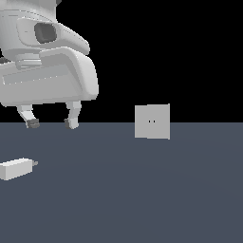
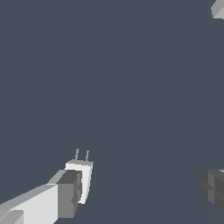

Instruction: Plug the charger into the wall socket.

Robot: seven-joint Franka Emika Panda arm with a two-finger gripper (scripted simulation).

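The charger is a small white block lying on the dark floor at the exterior view's left, its grey prongs pointing to the exterior view's right. My gripper hangs above the floor, open and empty, apart from the charger. In the wrist view the charger shows with its two prongs, and one finger covers part of it. The other finger is far across, so the gripper gapes wide. The wall socket is a light grey square plate standing upright with two dark holes; one corner of it shows in the wrist view.
The dark grey floor stretches flat in all directions, with a black background behind it. The big white arm body fills the upper part of the exterior view's left.
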